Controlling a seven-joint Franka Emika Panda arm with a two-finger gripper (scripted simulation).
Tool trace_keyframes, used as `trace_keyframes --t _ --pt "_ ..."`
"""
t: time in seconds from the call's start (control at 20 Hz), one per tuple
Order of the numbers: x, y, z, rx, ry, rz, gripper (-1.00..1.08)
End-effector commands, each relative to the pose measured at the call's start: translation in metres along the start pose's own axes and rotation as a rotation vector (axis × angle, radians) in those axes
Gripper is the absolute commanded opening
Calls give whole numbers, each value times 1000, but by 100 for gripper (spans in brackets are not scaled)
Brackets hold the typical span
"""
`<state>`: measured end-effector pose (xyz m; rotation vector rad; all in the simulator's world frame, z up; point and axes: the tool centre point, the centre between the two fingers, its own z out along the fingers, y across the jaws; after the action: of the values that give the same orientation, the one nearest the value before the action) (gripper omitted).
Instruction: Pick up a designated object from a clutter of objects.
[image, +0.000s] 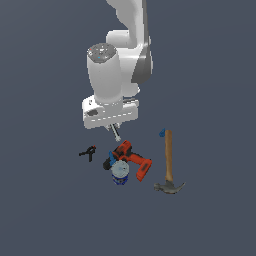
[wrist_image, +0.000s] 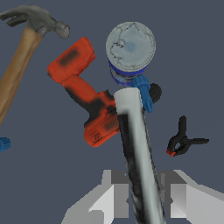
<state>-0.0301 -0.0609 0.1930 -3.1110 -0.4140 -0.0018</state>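
Observation:
The designated object, a slender whitish-grey rod (image: 115, 133) with a long black band down one side, is pinched between my fingers and sticks down and out from them at a slant. My gripper (image: 112, 125) is shut on it, just above the back of the clutter. In the wrist view the rod (wrist_image: 134, 140) runs up from between the two grey fingers (wrist_image: 114, 192) of the gripper (wrist_image: 142, 190). Its rounded end reaches over the drill (wrist_image: 83, 96) and near the blue-and-white can (wrist_image: 130, 48).
On the floor lie a red-and-black drill (image: 129, 159), a round can (image: 119, 175), a wooden-handled hammer (image: 169, 165), a small black clamp (image: 88, 152) on the exterior view's left, and a tiny blue piece (image: 162, 132) by the hammer's handle end.

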Motion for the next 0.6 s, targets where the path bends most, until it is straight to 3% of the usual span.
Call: trace_keyframes --t 0.0,0.55 --pt "3 20 -23 1 0 0 -100" --pt "18 101 -110 -2 -1 0 -100"
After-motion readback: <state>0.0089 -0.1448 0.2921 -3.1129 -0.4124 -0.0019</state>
